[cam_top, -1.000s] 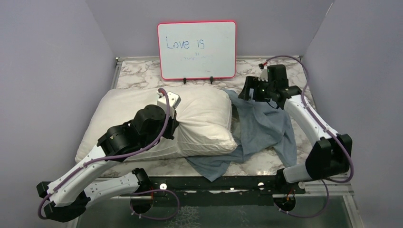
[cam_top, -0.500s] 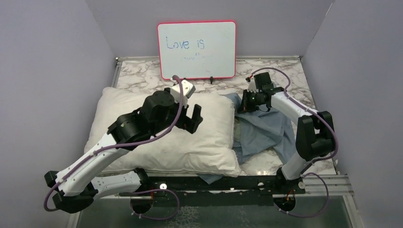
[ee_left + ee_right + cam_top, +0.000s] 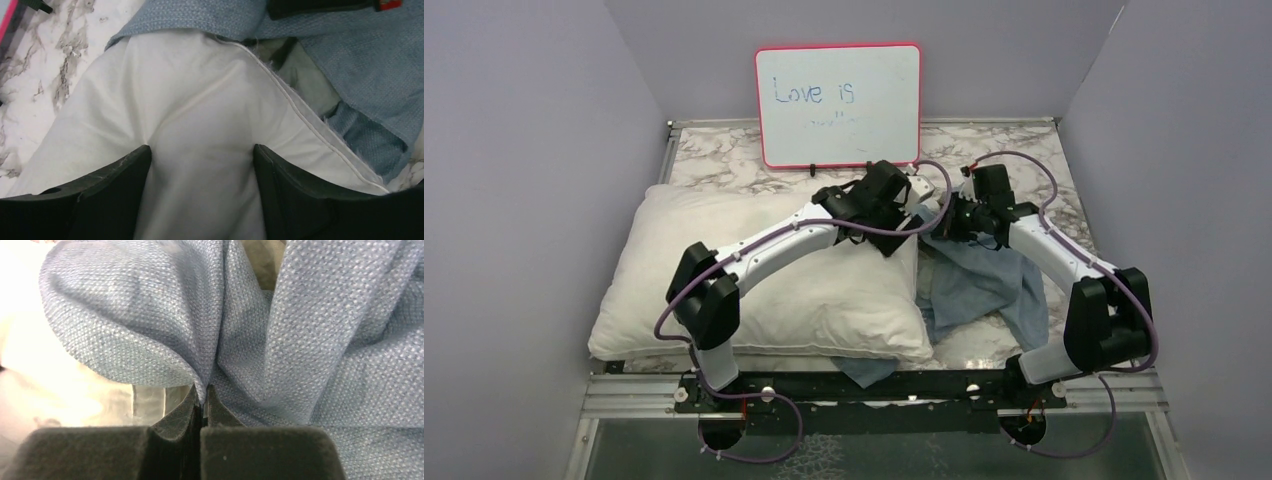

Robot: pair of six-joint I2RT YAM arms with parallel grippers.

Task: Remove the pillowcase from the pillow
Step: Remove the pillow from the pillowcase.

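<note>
Change over the last second: the left gripper has let go of the middle of the large plump white pillow, come down, and swung across to the pillow's far right corner. The right gripper has dropped from above and closed on the thin dusty blue-grey cloth pillowcase.

Meaning for the task: roles look swapped, so the right arm now has the cloth to pull and the left is lining up to hold the pillow back. Likely an early-to-middle stage.

Left gripper: jaws spread wide, straddling the white corner, holding nothing; whether the fingers touch the fabric cannot be told.

Right gripper: jaws fully together, pinching a raised fold of the blue weave, just beside the left gripper.

The pillowcase is bunched on the marble-pattern table right of the pillow, touching its right end, with a flap showing beneath the near right corner. The pillow lies mostly bare at left-centre. The red-framed whiteboard stands behind.
</note>
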